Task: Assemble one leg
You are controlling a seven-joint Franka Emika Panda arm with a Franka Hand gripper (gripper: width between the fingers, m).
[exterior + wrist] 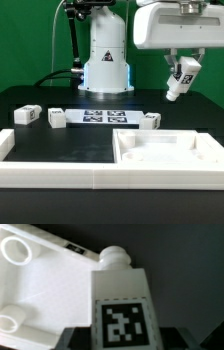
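A: Entry, from where I stand. Nearest is the white rail (60, 178), which runs along the front of the black table (60, 140) and turns up the exterior view's left side.

B: And behind it?

A: The tray piece (165, 150), large, white and square, with recessed corners. It lies flat at the exterior view's right, against the rail.

B: Where is the leg?

A: The leg (175, 88) is in the air, well clear of the table, at the exterior view's right. It is tilted, its lower end leaning toward the exterior view's left.

B: Fingers?

A: The gripper (183, 68) is clamped on the leg's upper end, one finger on each side. In the wrist view the dark fingers (72, 341) show at either side of the leg (120, 291), just by its black-and-white tag. The gripper (123, 339) has the block squarely between them.

B: Which end is free?

A: The end with the rounded peg. In the wrist view the tray piece (40, 286) fills only the left side, with round holes showing in its surface. I cannot tell whether the peg lines up with any hole.

B: What else is on the table?

A: The marker board (105, 115) lies flat at the middle, in front of the robot base (107, 60). Three small tagged blocks rest on the table. The far-left block (27, 115) and the second block (57, 118) sit near each other. The third block (150, 121) lies just behind the tray piece's far edge.
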